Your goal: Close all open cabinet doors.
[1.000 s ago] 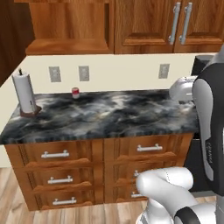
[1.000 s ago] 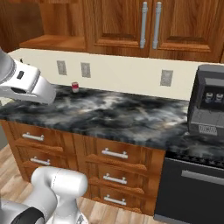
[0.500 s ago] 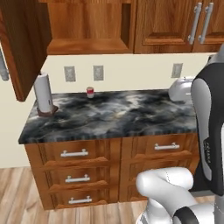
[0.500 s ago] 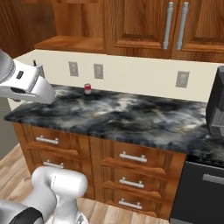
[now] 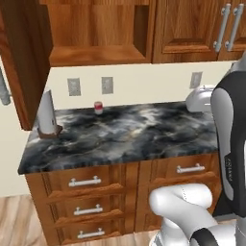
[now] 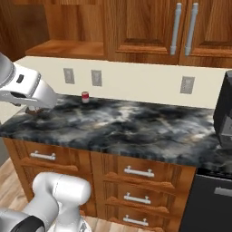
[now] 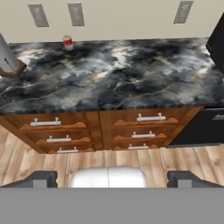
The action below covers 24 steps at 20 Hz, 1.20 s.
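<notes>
One cabinet door [image 5: 24, 62] stands swung open at the upper left, edge-on toward me, with its silver bar handle [image 5: 4, 89] at the frame's left border. Beside it the open cabinet [image 5: 96, 33] shows a bare wooden shelf; from the right base view that same cabinet [image 6: 68, 45] sits at the upper left. To its right, two doors [image 5: 187, 29] [image 6: 145, 27] are closed, handles side by side. My gripper [image 7: 112, 180] is open, fingertips wide apart and nothing between them, and it looks down over the counter and the drawers, well below the doors.
A dark marbled counter [image 5: 129, 134] carries a paper towel roll [image 5: 47, 113] at its left end and a small red can [image 5: 98, 107] by the wall. Drawer fronts [image 7: 57, 127] lie below. A black appliance [image 6: 224, 113] stands at the right, above a dark oven front [image 6: 213, 199].
The whole scene has slid to the right in both base views, so the base has driven left. The open door has come into view at the upper left.
</notes>
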Available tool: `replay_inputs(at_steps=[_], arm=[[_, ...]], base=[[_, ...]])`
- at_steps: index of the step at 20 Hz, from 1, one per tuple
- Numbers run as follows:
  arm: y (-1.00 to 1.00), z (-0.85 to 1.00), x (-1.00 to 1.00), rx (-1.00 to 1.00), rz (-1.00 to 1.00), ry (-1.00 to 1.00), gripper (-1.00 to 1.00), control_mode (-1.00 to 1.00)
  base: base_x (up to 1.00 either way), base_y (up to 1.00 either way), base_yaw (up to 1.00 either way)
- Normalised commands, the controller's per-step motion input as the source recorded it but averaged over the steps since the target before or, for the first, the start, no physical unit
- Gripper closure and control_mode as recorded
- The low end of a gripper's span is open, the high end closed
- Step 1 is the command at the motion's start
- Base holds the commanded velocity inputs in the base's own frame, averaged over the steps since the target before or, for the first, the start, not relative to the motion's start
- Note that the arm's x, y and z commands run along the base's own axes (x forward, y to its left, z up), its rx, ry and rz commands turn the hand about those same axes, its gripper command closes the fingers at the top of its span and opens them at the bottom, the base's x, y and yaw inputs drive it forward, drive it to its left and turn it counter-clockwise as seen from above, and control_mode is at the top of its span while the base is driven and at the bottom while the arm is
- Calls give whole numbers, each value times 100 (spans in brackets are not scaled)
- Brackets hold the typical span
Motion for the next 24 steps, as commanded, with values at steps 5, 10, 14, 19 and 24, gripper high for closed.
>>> replay_inputs(at_steps=[5, 10, 14, 19, 24], arm=[[0, 0, 0, 0, 0, 0, -100, 100], [0, 0, 0, 0, 0, 0, -100, 100], [0, 0, 0, 0, 0, 0, -100, 100], [0, 0, 0, 0, 0, 0, -100, 100], [0, 0, 0, 0, 0, 0, -100, 100]], base=[[65, 9, -11], [40, 31, -2], [0, 62, 0], [-5, 38, 1], [-1, 26, 0]])
